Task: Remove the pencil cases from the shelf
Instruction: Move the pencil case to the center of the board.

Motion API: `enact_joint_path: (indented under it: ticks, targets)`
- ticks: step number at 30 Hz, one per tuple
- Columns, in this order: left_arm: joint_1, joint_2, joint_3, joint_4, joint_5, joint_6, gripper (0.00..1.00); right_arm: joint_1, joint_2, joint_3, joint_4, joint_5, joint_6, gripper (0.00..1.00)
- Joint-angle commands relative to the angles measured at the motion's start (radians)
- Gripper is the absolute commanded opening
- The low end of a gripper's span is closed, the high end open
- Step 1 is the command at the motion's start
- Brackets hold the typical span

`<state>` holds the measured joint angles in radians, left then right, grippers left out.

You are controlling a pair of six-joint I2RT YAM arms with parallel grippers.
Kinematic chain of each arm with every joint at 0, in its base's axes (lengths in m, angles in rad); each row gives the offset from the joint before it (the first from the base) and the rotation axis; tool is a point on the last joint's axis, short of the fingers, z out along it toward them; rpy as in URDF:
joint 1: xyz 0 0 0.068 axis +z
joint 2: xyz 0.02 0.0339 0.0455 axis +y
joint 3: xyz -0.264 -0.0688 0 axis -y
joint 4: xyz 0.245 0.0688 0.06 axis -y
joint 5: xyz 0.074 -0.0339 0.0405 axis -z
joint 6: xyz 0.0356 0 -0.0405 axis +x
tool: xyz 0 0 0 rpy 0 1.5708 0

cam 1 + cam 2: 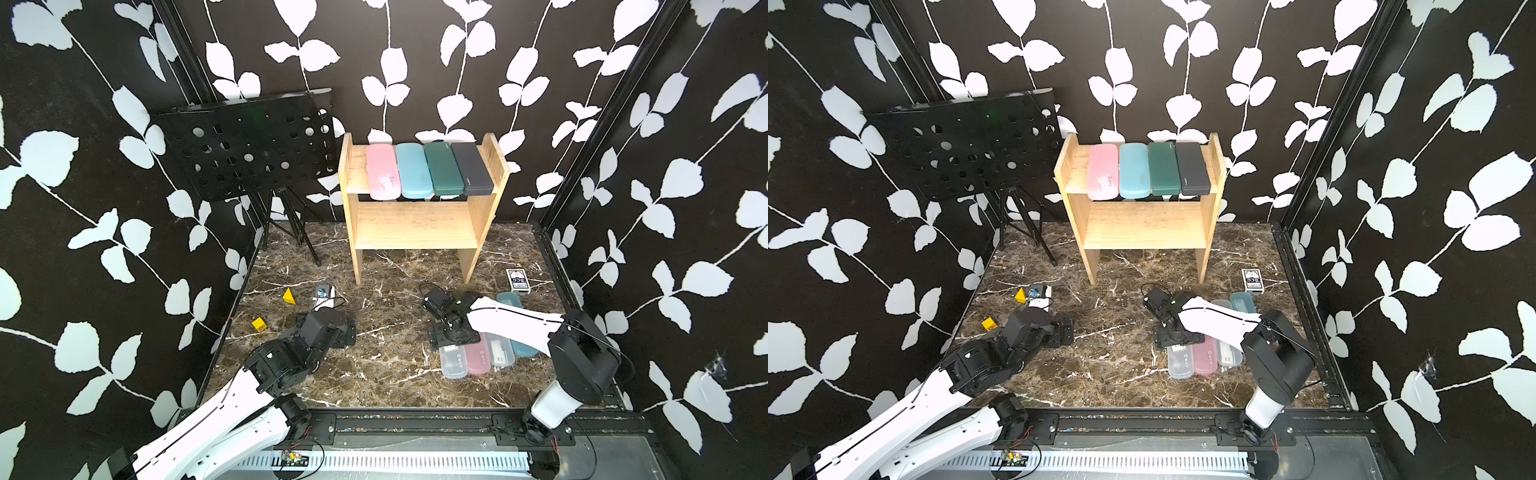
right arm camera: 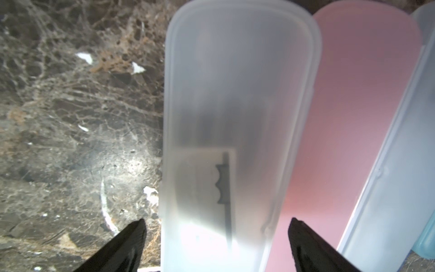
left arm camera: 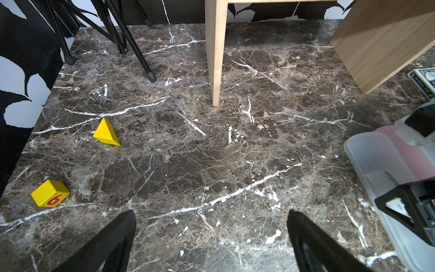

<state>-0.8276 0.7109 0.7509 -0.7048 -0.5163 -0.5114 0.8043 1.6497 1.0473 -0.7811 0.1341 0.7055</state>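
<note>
Right wrist view shows the right claw point(image 2: 217, 221) spread wide astride a frosted case point(image 2: 235, 94), gripping nothing.

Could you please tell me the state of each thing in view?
shelf: upright, four cases on top
shelf pink case: closed, top board
shelf blue case: closed, top board
green case: closed, top board
grey case: closed, top board
end clear case: closed, on table, ungripped
table pink case: closed, on table
other clear case: closed, on table
table blue case: closed, on table
left gripper: open, empty
right gripper: open, astride end clear case
</note>
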Motion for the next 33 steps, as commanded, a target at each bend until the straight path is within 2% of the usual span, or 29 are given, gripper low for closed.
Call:
enact_joint_path:
  ticks: [1,8,14,18,22,28,33]
  targets:
    - [0.005,-0.012,0.023,-0.010,-0.018,0.010,0.99,0.004,-0.021,0.023,0.005,-0.003,0.005,0.96]
    - [0.006,-0.013,0.027,-0.017,-0.019,0.011,0.99,0.014,0.008,0.011,0.067,-0.064,0.040,0.95]
    - [0.006,-0.015,0.026,-0.023,-0.022,0.011,0.99,0.032,0.035,0.051,0.061,-0.057,0.054,0.96]
    - [0.007,-0.018,0.028,-0.027,-0.026,0.010,0.99,0.037,0.024,0.069,0.034,-0.008,0.057,0.96]
    - [0.006,-0.025,0.035,0.010,0.012,0.006,0.99,0.060,-0.041,0.091,0.029,0.064,0.032,0.98]
    - [0.007,0.018,0.124,0.106,0.096,0.019,0.99,0.062,-0.268,0.090,0.088,0.160,-0.016,1.00]
    - [0.007,0.061,0.217,0.168,0.164,0.054,0.99,0.056,-0.394,0.202,-0.007,0.216,-0.086,1.00]
